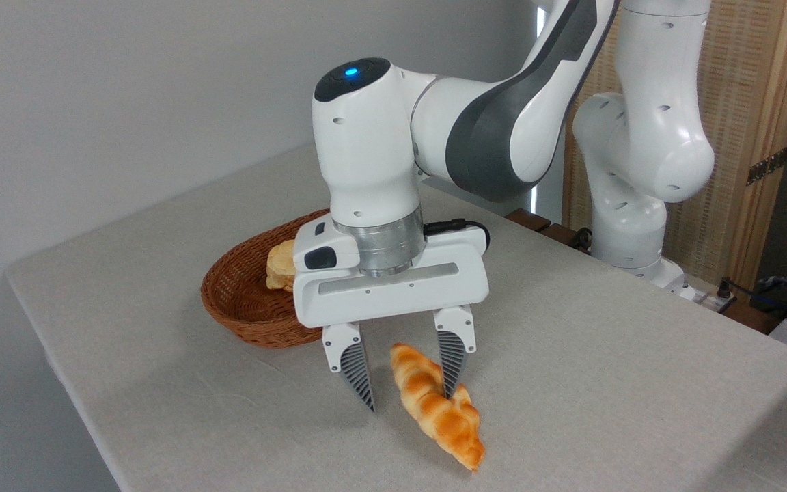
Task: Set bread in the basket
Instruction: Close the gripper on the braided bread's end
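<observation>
Lying nearest the camera at lower centre, one bread [438,408] rests on the grey tabletop [605,369], slanting from upper left to lower right. One claw [408,391] points straight down over its upper end, fingers spread wide; the finger on the picture's right stands in front of the loaf's middle and may be touching it, while the finger on the picture's left stands apart from it, its tip close to the tabletop. Nothing is gripped. Above, the white arm [475,130] bends in from the upper right, its wrist vertical. Behind the claw, left of centre, one basket [243,301] sits on the tabletop, holding one pale bun [280,265] against its far side.
</observation>
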Controlling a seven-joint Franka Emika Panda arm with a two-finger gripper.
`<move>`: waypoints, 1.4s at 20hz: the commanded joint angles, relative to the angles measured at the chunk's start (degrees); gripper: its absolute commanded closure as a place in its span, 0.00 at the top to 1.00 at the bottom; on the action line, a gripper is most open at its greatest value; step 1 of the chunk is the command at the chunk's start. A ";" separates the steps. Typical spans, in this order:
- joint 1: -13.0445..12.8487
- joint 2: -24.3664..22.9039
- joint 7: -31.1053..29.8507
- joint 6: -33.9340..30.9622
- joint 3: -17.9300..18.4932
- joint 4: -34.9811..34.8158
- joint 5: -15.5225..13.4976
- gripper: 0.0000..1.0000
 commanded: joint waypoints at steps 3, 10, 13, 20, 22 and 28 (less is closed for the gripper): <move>-0.26 -3.18 -0.19 0.88 0.36 -4.35 4.91 1.00; -0.17 -4.15 7.36 -0.09 1.14 -4.35 9.22 0.40; -0.35 -4.15 7.81 -0.18 1.23 -4.35 9.22 0.21; -0.35 -4.24 9.74 -0.97 1.23 -4.35 9.05 0.12; -0.35 -4.24 9.74 -0.97 1.23 -4.35 9.04 0.13; -0.61 -4.85 9.74 -0.97 1.06 -3.99 8.96 0.15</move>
